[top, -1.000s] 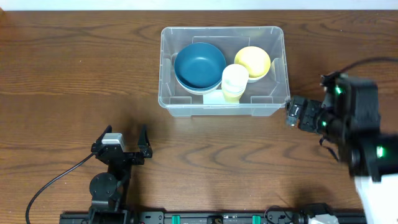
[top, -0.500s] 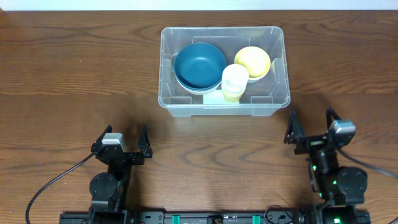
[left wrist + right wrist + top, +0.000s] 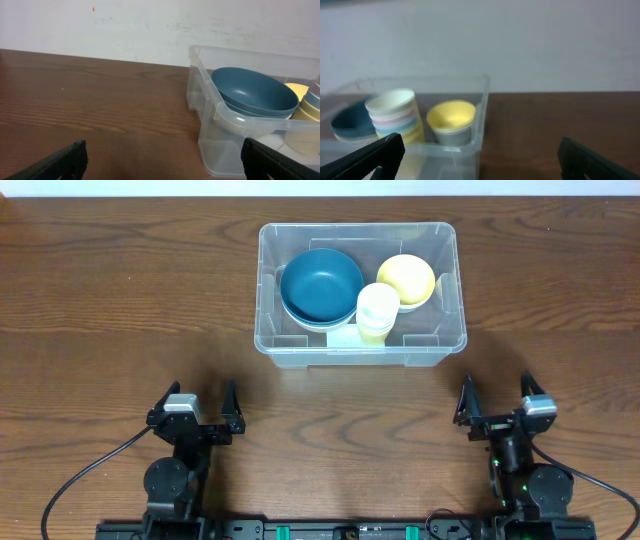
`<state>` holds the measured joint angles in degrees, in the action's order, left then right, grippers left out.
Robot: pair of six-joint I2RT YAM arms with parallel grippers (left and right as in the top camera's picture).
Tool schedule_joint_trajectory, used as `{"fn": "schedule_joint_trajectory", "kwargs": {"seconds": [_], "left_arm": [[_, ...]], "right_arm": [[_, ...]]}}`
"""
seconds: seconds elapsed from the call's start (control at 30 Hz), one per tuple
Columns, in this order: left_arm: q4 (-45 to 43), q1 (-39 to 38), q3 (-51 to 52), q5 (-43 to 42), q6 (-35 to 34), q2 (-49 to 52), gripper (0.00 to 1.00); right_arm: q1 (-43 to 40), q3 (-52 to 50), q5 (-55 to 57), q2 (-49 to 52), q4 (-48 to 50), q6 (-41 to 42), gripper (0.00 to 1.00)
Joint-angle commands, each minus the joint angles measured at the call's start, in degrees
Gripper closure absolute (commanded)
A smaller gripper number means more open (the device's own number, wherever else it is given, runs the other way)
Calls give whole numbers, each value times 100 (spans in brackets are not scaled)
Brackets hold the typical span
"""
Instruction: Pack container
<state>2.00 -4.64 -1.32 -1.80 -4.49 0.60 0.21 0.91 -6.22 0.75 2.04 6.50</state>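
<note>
The clear plastic container (image 3: 300,350) stands at the table's back middle. Inside it are stacked dark blue bowls (image 3: 320,285), a yellow bowl (image 3: 406,278) and a stack of pale cups (image 3: 377,311). My left gripper (image 3: 198,406) is open and empty near the front left, well short of the container. My right gripper (image 3: 495,398) is open and empty near the front right. The left wrist view shows the container (image 3: 210,130) and blue bowl (image 3: 252,92) ahead to the right. The right wrist view shows the cups (image 3: 395,117) and yellow bowl (image 3: 451,120) through the container's wall (image 3: 482,110).
Bare brown wooden table (image 3: 120,290) lies around the container. A white wall (image 3: 125,25) stands behind the table. The arm bases and cables sit along the front edge (image 3: 350,530).
The right arm has drawn back from beside the container's right front corner to the front right of the table and lowered a little. The left arm has not moved.
</note>
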Motion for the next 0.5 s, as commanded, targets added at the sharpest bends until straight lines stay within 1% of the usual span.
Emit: {"fn": "schedule_joint_trajectory", "kwargs": {"seconds": [0.0,0.1,0.47], "left_arm": [[205,24,109,28,33,-31,2],[205,24,109,28,33,-31,2],[205,24,109,28,33,-31,2]], "right_arm": [[-44,-59,0,-48,-203,-551,1],[-42,-59,-2,-48,-564,-658,1],[-44,-59,37,-46,-575,-658,1]]}}
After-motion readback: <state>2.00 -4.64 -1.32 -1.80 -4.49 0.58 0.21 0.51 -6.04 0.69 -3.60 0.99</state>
